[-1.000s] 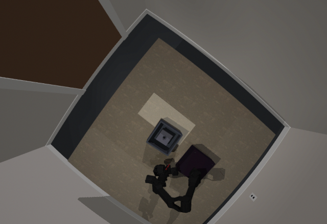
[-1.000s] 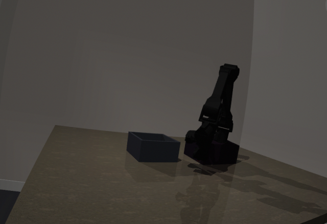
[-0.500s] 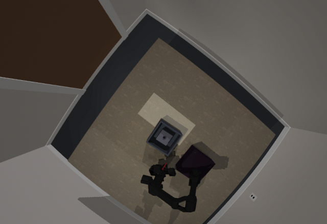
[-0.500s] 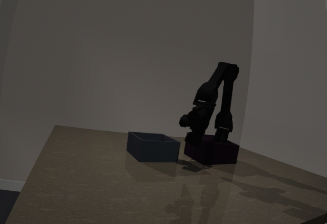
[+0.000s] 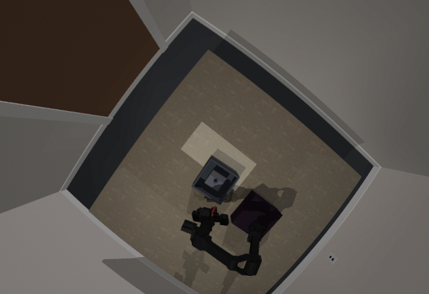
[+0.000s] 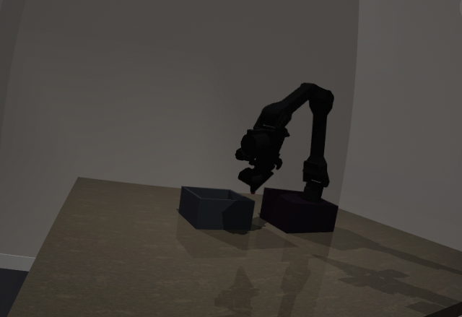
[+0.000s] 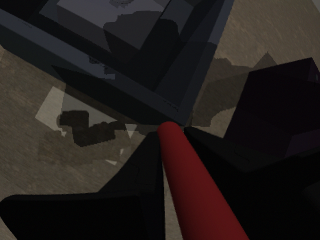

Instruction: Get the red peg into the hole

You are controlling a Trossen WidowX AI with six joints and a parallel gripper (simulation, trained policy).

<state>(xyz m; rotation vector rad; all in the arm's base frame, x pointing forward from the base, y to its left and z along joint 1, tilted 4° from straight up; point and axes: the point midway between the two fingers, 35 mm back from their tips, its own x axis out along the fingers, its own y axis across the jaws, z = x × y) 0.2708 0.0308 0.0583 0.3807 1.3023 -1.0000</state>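
My gripper (image 5: 213,211) (image 6: 253,189) (image 7: 170,137) is shut on the red peg (image 5: 214,209) (image 7: 192,185). The peg slants between the fingers, with its far end at the fingertips in the wrist view. The gripper holds it above the table, outside the open box and just off its near side. The blue-grey box (image 5: 206,169) (image 6: 212,212) (image 7: 50,47) stands upright on the table. Inside it lies the lighter grey plate (image 5: 210,179) (image 7: 80,7), with a small dark round hole (image 5: 215,180) near its middle. The peg's upper end runs out of the wrist view.
The dark purple block (image 5: 256,207) (image 6: 310,216) (image 7: 275,100) under the arm's base stands beside the box, with a narrow gap between them. The brown table (image 5: 149,180) (image 6: 112,268) carries the arm's shadows. A bright light patch (image 5: 200,138) lies beyond the box.
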